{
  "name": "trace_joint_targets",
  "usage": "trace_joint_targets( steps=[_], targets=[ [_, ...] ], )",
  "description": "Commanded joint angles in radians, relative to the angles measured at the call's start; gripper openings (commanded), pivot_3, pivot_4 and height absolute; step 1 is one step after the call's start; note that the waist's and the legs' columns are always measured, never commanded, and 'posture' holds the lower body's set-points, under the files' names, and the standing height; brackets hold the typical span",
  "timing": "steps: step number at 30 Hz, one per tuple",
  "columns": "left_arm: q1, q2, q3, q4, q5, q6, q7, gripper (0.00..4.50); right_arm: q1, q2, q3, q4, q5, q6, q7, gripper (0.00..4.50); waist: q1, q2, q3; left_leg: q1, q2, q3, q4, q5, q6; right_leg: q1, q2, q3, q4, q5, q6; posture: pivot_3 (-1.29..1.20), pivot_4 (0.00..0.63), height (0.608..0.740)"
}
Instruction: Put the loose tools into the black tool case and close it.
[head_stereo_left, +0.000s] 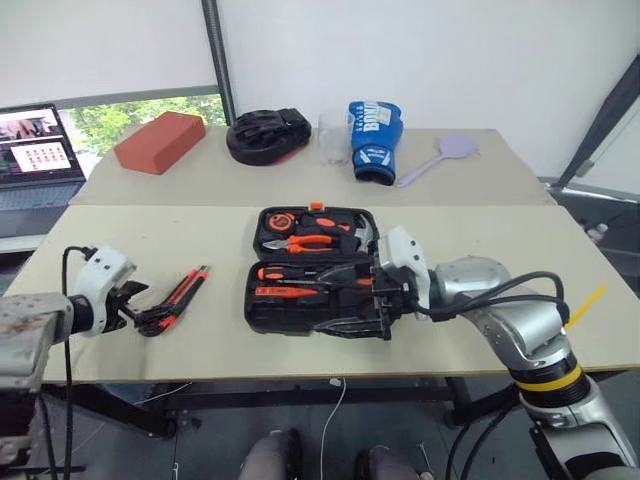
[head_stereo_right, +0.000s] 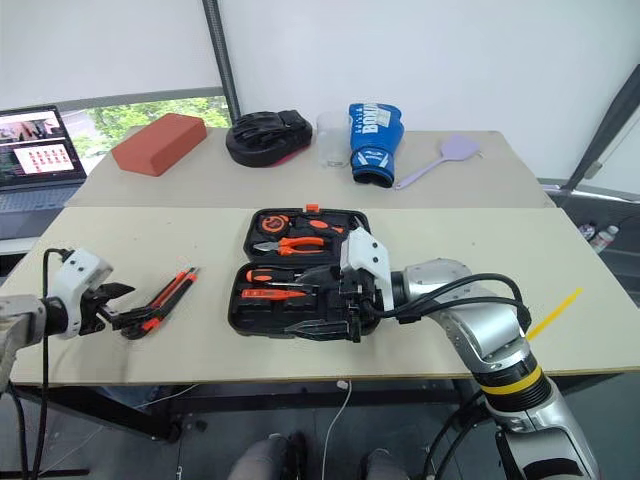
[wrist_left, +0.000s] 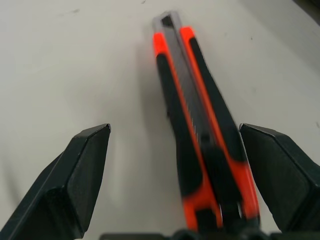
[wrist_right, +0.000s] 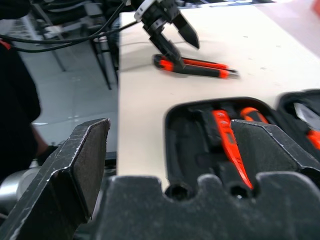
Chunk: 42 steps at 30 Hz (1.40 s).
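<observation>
The black tool case (head_stereo_left: 256, 318) lies open at the middle of the near table. Orange-handled screwdrivers (head_stereo_left: 285, 275) sit in its near half, and pliers, a hammer and a tape measure fill its far half. To its left the orange-and-black utility knife (head_stereo_left: 183, 292) lies flat on the table. My left gripper (head_stereo_left: 138, 306) is open at the knife's near end. In the left wrist view the knife (wrist_left: 200, 135) runs between the two spread fingers (wrist_left: 80, 175), closer to one of them. My right gripper (head_stereo_left: 383, 300) hangs open over the case's right side, pointing left across it, with nothing held.
On the far table stand a red brick (head_stereo_left: 160, 140), a round black mitt (head_stereo_left: 268, 135), a clear cup (head_stereo_left: 333, 135), a blue boxing glove (head_stereo_left: 375, 140) and a purple spatula (head_stereo_left: 440, 160). A laptop (head_stereo_left: 35, 160) sits at the far left.
</observation>
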Motion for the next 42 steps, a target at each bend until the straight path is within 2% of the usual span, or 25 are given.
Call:
trace_joint_targets(
  steps=[1, 3, 4, 6, 9, 10, 11, 12, 16, 20, 27, 34, 42],
  targets=[
    [-0.031, 0.016, -0.039, 0.028, 0.006, 0.036, -0.024, 4.42, 0.001, -0.006, -0.032, -0.04, 0.004, -0.003, -0.021, 4.5, -0.01, 0.0, 0.0, 0.0, 0.002, 0.001, 0.004, -0.003, 0.005, 0.001, 0.001, -0.003, 0.001, 0.0, 0.0, 0.0, 0.15, 0.718],
    [-0.033, 0.018, -0.055, 0.033, 0.007, 0.047, -0.034, 4.42, 0.003, -0.005, -0.034, -0.043, 0.004, -0.002, -0.03, 4.5, -0.013, 0.0, 0.0, 0.002, 0.003, 0.003, 0.007, -0.004, 0.008, 0.004, 0.006, -0.005, 0.001, -0.001, 0.001, 0.0, 0.15, 0.718],
    [-0.028, 0.023, -0.065, 0.043, 0.016, 0.047, -0.035, 4.19, 0.003, -0.003, -0.035, -0.044, 0.003, -0.002, -0.037, 4.5, -0.013, 0.0, 0.0, 0.002, 0.003, 0.003, 0.009, -0.005, 0.009, 0.004, 0.007, -0.005, 0.002, -0.001, 0.002, 0.0, 0.15, 0.718],
    [-0.021, 0.029, -0.075, 0.062, 0.031, 0.039, -0.029, 3.6, 0.003, 0.0, -0.036, -0.047, 0.004, -0.002, -0.048, 4.5, -0.013, 0.0, 0.0, 0.005, 0.004, 0.003, 0.01, -0.01, 0.016, 0.003, 0.004, -0.004, 0.0, -0.001, 0.002, 0.0, 0.15, 0.718],
    [-0.025, 0.037, -0.066, 0.09, 0.036, 0.008, -0.023, 2.47, 0.006, 0.0, -0.039, -0.045, 0.004, -0.007, -0.057, 4.5, -0.012, 0.0, 0.0, 0.008, 0.004, 0.003, 0.01, -0.011, 0.017, 0.004, -0.001, -0.003, -0.001, 0.0, 0.003, 0.0, 0.15, 0.718],
    [-0.03, 0.04, -0.054, 0.096, 0.03, -0.006, -0.027, 2.24, 0.007, -0.003, -0.04, -0.044, 0.004, -0.009, -0.057, 4.5, -0.012, 0.0, 0.0, 0.008, 0.004, 0.003, 0.01, -0.011, 0.017, 0.004, -0.002, -0.003, -0.001, 0.0, 0.003, 0.0, 0.15, 0.718],
    [-0.039, 0.043, -0.045, 0.102, 0.023, -0.015, -0.031, 1.76, 0.009, -0.007, -0.042, -0.042, 0.003, -0.011, -0.056, 4.5, -0.012, 0.0, 0.0, 0.008, 0.004, 0.003, 0.01, -0.011, 0.017, 0.004, -0.002, -0.003, -0.002, 0.0, 0.002, 0.0, 0.15, 0.718],
    [-0.048, 0.047, -0.035, 0.107, 0.018, -0.033, -0.039, 1.64, 0.01, -0.011, -0.046, -0.041, 0.005, -0.01, -0.054, 4.5, -0.012, 0.0, 0.0, 0.008, 0.004, 0.003, 0.01, -0.011, 0.017, 0.004, -0.002, -0.003, -0.003, 0.0, 0.002, 0.0, 0.15, 0.718],
    [-0.085, 0.076, -0.015, 0.036, -0.024, -0.174, -0.153, 1.64, 0.019, -0.041, -0.073, -0.04, 0.038, 0.021, -0.034, 4.5, -0.01, 0.0, 0.001, 0.007, 0.004, 0.004, 0.009, -0.011, 0.017, 0.002, -0.003, -0.002, -0.004, 0.001, 0.002, 0.0, 0.15, 0.718],
    [-0.158, 0.084, -0.08, -0.07, -0.034, -0.298, -0.297, 1.64, 0.043, -0.077, -0.097, -0.057, 0.06, 0.036, -0.017, 4.5, -0.001, 0.0, 0.001, 0.001, 0.004, 0.003, 0.008, -0.01, 0.015, 0.0, -0.004, -0.003, -0.008, 0.004, 0.002, 0.0, 0.15, 0.718],
    [-0.374, -0.034, -0.305, -0.157, -0.049, -0.236, -0.485, 1.64, 0.111, -0.133, -0.113, -0.112, 0.041, 0.027, -0.043, 4.5, -0.003, 0.0, 0.001, 0.001, 0.003, 0.009, 0.012, -0.011, 0.018, 0.001, -0.002, -0.003, -0.011, 0.008, 0.009, 0.0, 0.15, 0.718],
    [-0.5, -0.205, -0.52, -0.031, 0.065, -0.211, -0.52, 1.64, 0.174, -0.137, -0.148, -0.188, 0.059, 0.06, -0.119, 4.5, -0.009, 0.0, 0.001, 0.001, 0.005, 0.009, 0.021, -0.016, 0.027, 0.007, 0.002, -0.004, -0.009, 0.008, 0.011, 0.0, 0.15, 0.718],
    [-0.549, -0.279, -0.575, 0.022, 0.114, -0.12, -0.506, 1.64, 0.229, -0.135, -0.172, -0.246, 0.074, 0.083, -0.185, 4.5, -0.007, 0.0, 0.001, 0.001, 0.004, 0.008, 0.024, -0.018, 0.031, 0.007, -0.001, -0.003, -0.01, 0.009, 0.013, 0.0, 0.15, 0.718]
  ],
)
